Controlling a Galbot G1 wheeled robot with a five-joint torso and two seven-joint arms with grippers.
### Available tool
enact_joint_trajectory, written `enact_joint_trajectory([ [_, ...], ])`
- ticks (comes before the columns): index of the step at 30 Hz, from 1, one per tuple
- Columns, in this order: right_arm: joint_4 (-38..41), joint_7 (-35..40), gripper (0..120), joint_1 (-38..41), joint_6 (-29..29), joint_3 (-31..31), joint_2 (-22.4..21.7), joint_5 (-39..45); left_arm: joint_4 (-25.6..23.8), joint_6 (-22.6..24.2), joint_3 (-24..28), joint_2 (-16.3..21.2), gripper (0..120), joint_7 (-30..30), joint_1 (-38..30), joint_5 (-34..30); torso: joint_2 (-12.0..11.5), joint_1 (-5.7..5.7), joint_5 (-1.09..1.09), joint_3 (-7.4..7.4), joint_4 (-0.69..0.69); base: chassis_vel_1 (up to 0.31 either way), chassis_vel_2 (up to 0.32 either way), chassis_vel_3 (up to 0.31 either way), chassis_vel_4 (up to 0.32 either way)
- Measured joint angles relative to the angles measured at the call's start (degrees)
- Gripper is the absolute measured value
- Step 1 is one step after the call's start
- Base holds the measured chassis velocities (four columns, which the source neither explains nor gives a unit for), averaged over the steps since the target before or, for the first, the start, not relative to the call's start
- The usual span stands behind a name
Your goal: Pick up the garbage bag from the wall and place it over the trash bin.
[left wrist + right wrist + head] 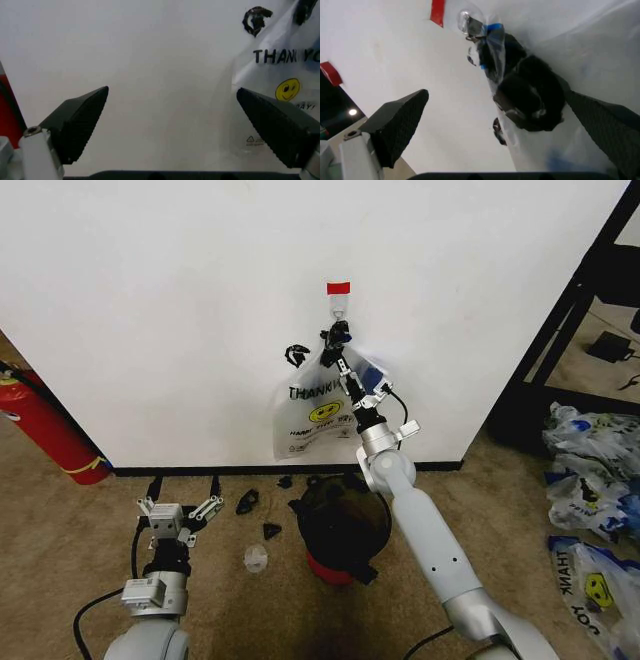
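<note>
White wall [150,300]: garbage bag [312,415] hung for collection, framed by wide-open, empty right pincer [345,365]; left pincer [180,505] parked open.

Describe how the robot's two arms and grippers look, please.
Both arms are smooth silver-grey tubes with black joint rings and thin black cables. The left gripper and right gripper have silver metal frames. Their black wedge-shaped fingers carry ribbed pads.

Right arm stretched forward and up, its gripper [343,352] spread wide; left gripper [181,489] low, likewise spread.
</note>
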Motion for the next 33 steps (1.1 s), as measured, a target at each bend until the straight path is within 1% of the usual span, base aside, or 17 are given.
enact_joint_trajectory([
  [4, -1.44, -0.65, 100, 1.44, -0.66, 0.60, 1.03, 0.65, 0.13, 0.05, -0.01, -0.15, 100, -0.01, -0.16, 0.16, 0.00, 0.00, 0.00, 0.00, -0.01, 0.000, 0.000, 0.000, 0.000],
  [5, -2.65, -1.27, 100, 3.10, -1.45, 1.24, 2.34, 1.19, 0.57, 0.08, 0.10, -0.52, 100, 0.00, -0.23, 0.60, 0.00, 0.00, 0.00, 0.00, 0.00, 0.000, 0.000, 0.000, 0.000],
  [7, -3.37, -1.53, 100, 4.15, -1.74, 1.55, 3.22, 1.26, 1.05, 0.05, 0.23, -0.91, 100, -0.01, -0.20, 0.97, 0.00, 0.00, 0.00, 0.00, 0.00, 0.000, 0.000, 0.000, 0.000],
  [17, -6.34, -1.59, 99, 5.83, -1.99, 1.97, 4.46, 0.09, 1.54, 0.00, 0.21, -1.19, 100, -0.05, -0.40, 1.02, 0.01, 0.00, 0.00, -0.01, 0.00, 0.000, 0.000, 0.000, 0.000],
  [20, -7.86, -1.79, 91, 6.38, -1.99, 2.53, 5.57, -0.95, 1.73, -0.03, 0.38, -1.37, 100, -0.05, -0.52, 1.04, 0.01, 0.00, 0.00, -0.01, 0.00, 0.000, 0.000, 0.000, 0.000],
  [22, -8.87, -1.79, 83, 6.87, -1.89, 2.93, 6.46, -1.67, 1.87, -0.03, 0.39, -1.36, 100, -0.06, -0.61, 1.05, 0.01, -0.01, 0.00, -0.01, 0.00, 0.000, 0.000, 0.000, 0.000],
  [23, -8.87, -1.79, 83, 6.87, -1.89, 2.93, 6.46, -1.67, 1.87, -0.03, 0.39, -1.36, 100, -0.06, -0.61, 1.05, 0.01, -0.01, 0.00, -0.01, 0.00, 0.000, 0.000, 0.000, 0.000],
  [24, -9.30, -1.79, 78, 7.05, -1.85, 3.02, 6.75, -2.07, 1.87, -0.03, 0.37, -1.32, 100, -0.06, -0.65, 1.05, 0.01, -0.01, 0.00, -0.01, 0.00, 0.000, 0.000, 0.000, 0.000],
  [25, -9.50, -1.79, 77, 7.14, -1.83, 3.06, 6.87, -2.26, 1.87, -0.04, 0.35, -1.30, 100, -0.06, -0.67, 1.05, 0.01, -0.01, 0.00, 0.00, 0.00, 0.000, 0.000, 0.000, 0.000],
  [26, -9.95, -1.78, 70, 7.31, -1.78, 3.17, 7.09, -2.61, 1.87, -0.04, 0.31, -1.25, 100, -0.06, -0.67, 1.05, 0.01, -0.01, 0.00, -0.01, 0.00, 0.000, 0.000, 0.000, 0.000],
  [29, -10.59, -1.76, 60, 7.59, -1.68, 3.39, 7.41, -3.08, 1.88, -0.04, 0.28, -1.19, 100, -0.07, -0.64, 1.01, 0.01, 0.00, 0.00, -0.01, 0.00, 0.000, 0.000, 0.000, 0.000],
  [30, -10.96, -1.75, 53, 7.76, -1.65, 3.51, 7.57, -3.35, 1.87, -0.07, 0.27, -1.15, 100, -0.07, -0.59, 1.01, 0.01, 0.00, 0.00, -0.01, 0.00, 0.000, 0.000, 0.000, 0.000],
  [32, -11.16, -1.75, 51, 7.84, -1.64, 3.56, 7.65, -3.51, 1.87, -0.10, 0.27, -1.14, 100, -0.08, -0.54, 1.00, 0.01, -0.01, 0.00, -0.01, 0.00, 0.000, 0.000, 0.000, 0.000],
  [33, -11.53, -1.75, 45, 7.99, -1.62, 3.61, 7.80, -3.84, 1.87, -0.16, 0.24, -1.11, 100, -0.10, -0.45, 0.98, 0.01, -0.01, 0.00, -0.01, 0.00, 0.000, 0.000, 0.000, 0.000],
])
